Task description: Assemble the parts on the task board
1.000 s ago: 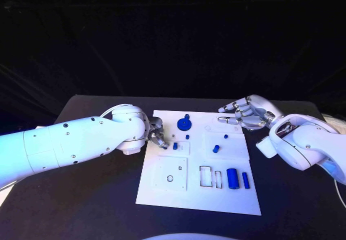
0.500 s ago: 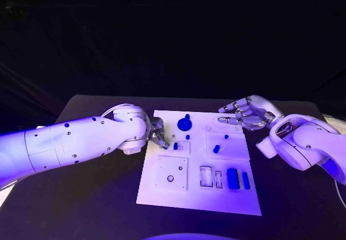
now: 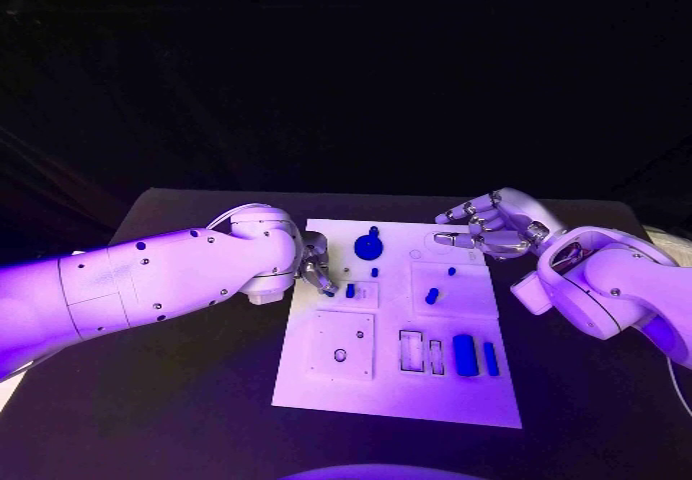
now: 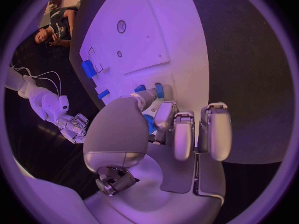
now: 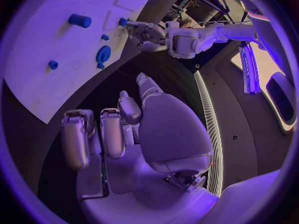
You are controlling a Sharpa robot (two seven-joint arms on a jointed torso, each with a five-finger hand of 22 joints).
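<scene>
White task board (image 3: 387,395) lies in the middle of the black table (image 3: 173,400), with blue parts spread over it. The left robot hand (image 3: 313,266) is at the board's left edge, its fingertips closed on a small blue peg (image 3: 349,291) that stands by a square inset; the left wrist view shows the same peg (image 4: 159,90) pinched between thumb and a finger, so this hand is grasping it. The right robot hand (image 3: 488,227) hovers above the board's far right corner, fingers curled loosely and apart, holding nothing. On the board, a blue round gear-like part (image 3: 369,243) sits near the far edge, a short blue cylinder (image 3: 431,296) lies on the right inset, and a larger blue cylinder (image 3: 464,354) rests beside a thin blue bar (image 3: 490,359) near the right edge
</scene>
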